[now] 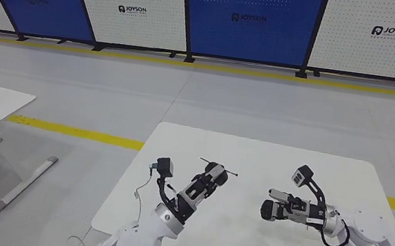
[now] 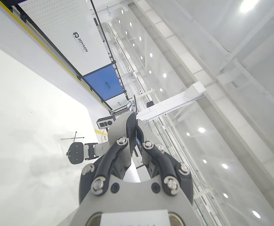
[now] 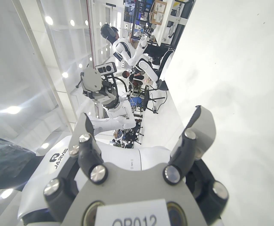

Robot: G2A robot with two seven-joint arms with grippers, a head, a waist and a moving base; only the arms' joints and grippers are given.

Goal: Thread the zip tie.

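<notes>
- The left gripper [image 1: 215, 172] is above the white table [image 1: 291, 154], and its fingers are pressed together on the zip tie [image 1: 228, 171].
- In the left wrist view, a short black end of the zip tie [image 2: 134, 102] comes out past the tips of the left gripper [image 2: 136, 119].
- In the top view the zip tie is a thin dark line. Its long axis goes across the table from side to side, a little slanted, and it crosses the fingertips so that a part is free on each side.
- The right gripper [image 1: 267, 207] is well apart from the zip tie. Its fingers are wide apart and hold nothing, as the right wrist view [image 3: 142, 116] shows.
- The end that reaches toward the robot's right points into the gap between the two grippers, so I judge the right gripper is the one to take it.
- I cannot tell which end carries the locking head, because the strip is too thin.
</notes>
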